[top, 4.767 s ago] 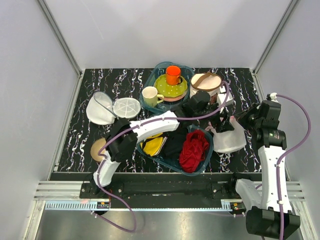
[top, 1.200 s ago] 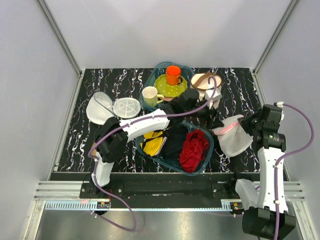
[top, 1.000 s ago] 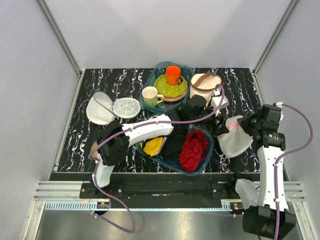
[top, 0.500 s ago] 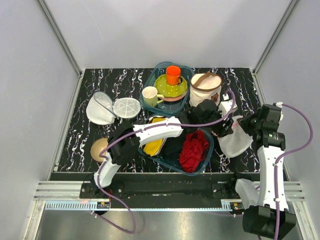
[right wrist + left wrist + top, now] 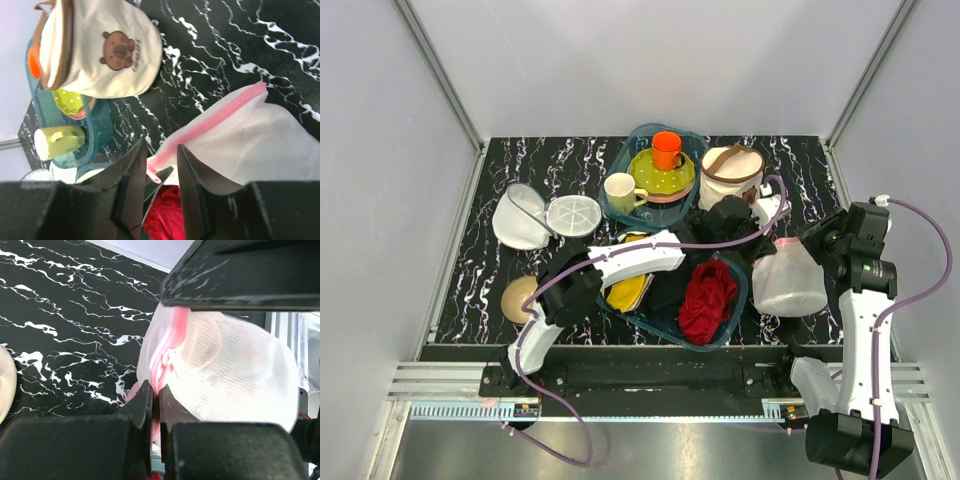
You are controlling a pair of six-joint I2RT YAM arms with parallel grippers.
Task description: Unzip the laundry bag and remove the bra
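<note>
The grip changes hands at this moment. The left gripper [image 5: 155, 396], open half a second ago, now has its fingers pressed together on the pink zip trim [image 5: 167, 347] at the end of the laundry bag [image 5: 790, 285]. The right gripper [image 5: 161, 146], which was clamped on the bag a second ago, now has its fingers apart. The end of the trim shows between them, and you cannot tell whether either finger touches it. Treat this as the start of the unzipping step: the left arm has the zip end and the right arm is free to take a new bracing hold on the mesh. The pictures do not confirm that the left fingers are on the slider tab itself. The zip looks closed along its visible length. The bra cannot be made out; the left wrist view shows only a rounded shade behind the mesh. Compared with the earlier overhead frames, the bag no longer hangs tilted from the right gripper. It hangs rounder from the left gripper above the table [image 5: 490, 270], close to the right edge toward the near right corner, just beside the teal tray [image 5: 741, 290] that holds the red cloth [image 5: 708, 298]. The left arm now reaches across that tray to the bag.
</note>
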